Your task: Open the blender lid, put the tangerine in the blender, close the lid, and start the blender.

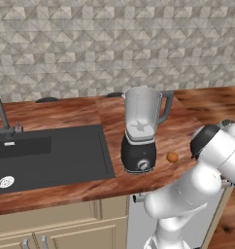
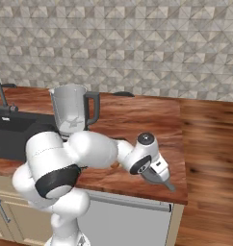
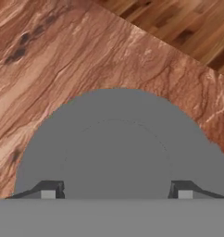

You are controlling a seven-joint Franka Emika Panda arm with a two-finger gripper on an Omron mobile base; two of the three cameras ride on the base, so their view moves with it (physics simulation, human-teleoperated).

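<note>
The blender [image 1: 139, 131] stands on the wooden counter right of the sink, also seen in the right base view [image 2: 72, 113]. Its clear jar is open at the top, with no cap on the rim. The tangerine [image 1: 172, 156] lies on the counter just right of the black base. The blender lid [image 3: 116, 139], a round dark grey disc, lies flat on the counter near its front right corner. My gripper [image 3: 116, 190] hovers close over it, open, with a fingertip [image 3: 49, 190] on each side of the knob's faint outline. In the right base view the gripper [image 2: 162, 181] points down at the counter's front edge.
A black sink [image 1: 46, 155] with a faucet [image 1: 0, 114] lies left of the blender. The counter ends just right of the lid, with wooden floor [image 2: 210, 168] beyond. My own arm crosses the counter front between blender and lid.
</note>
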